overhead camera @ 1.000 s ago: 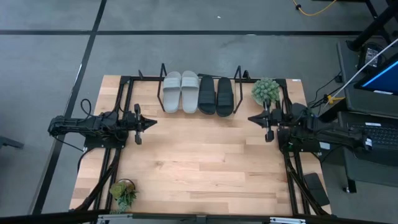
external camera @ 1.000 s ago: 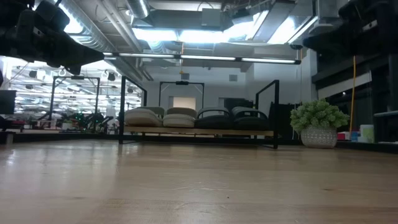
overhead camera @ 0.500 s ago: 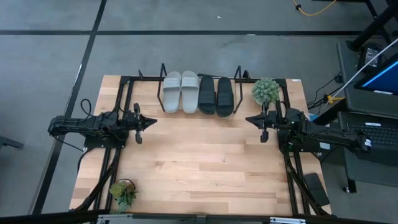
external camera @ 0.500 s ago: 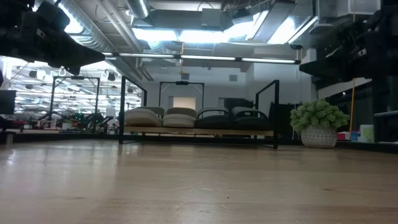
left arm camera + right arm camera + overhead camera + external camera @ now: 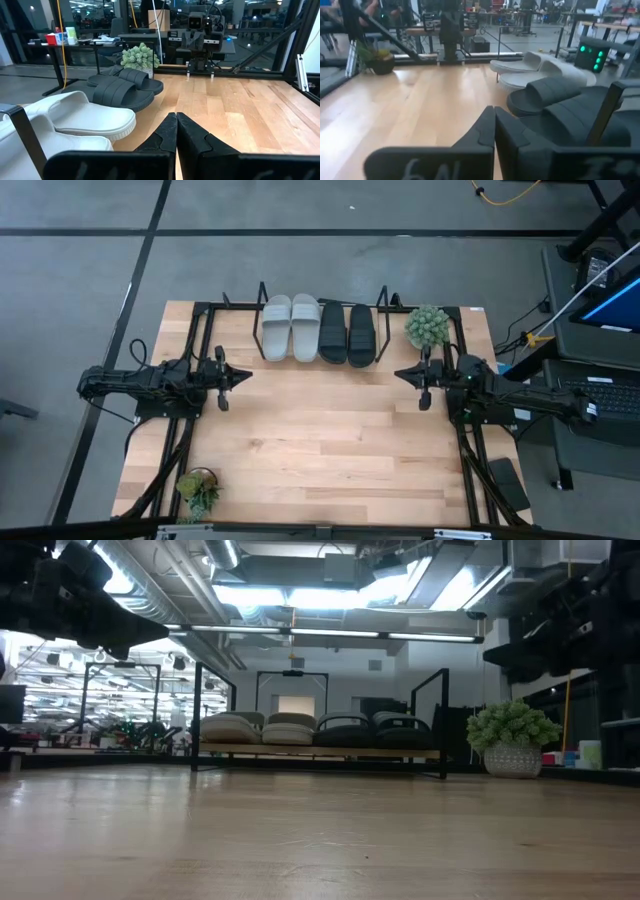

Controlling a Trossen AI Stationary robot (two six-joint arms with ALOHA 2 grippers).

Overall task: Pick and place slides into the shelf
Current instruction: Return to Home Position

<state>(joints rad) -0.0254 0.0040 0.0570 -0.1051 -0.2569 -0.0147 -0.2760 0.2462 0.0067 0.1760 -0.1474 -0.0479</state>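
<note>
All the slides lie side by side on the shelf (image 5: 258,320) at the table's far edge, soles down on its base: two light grey slides (image 5: 290,326) on the left, two black slides (image 5: 347,333) on the right. They show in the low view (image 5: 320,730) too. My left gripper (image 5: 246,376) hovers shut over the table's left side, holding nothing. My right gripper (image 5: 398,372) hovers shut at the right, near the shelf's right end. In the wrist views the shut fingers (image 5: 176,125) (image 5: 493,120) point across the table.
A potted green plant (image 5: 427,327) stands just right of the shelf, close to my right gripper. A smaller plant (image 5: 199,490) sits at the near left corner. The black frame (image 5: 196,330) rims the table. Bare wood (image 5: 320,430) spreads between the arms.
My right gripper has sunk a little toward the table, staying shut. My left arm and the slides have kept still.
</note>
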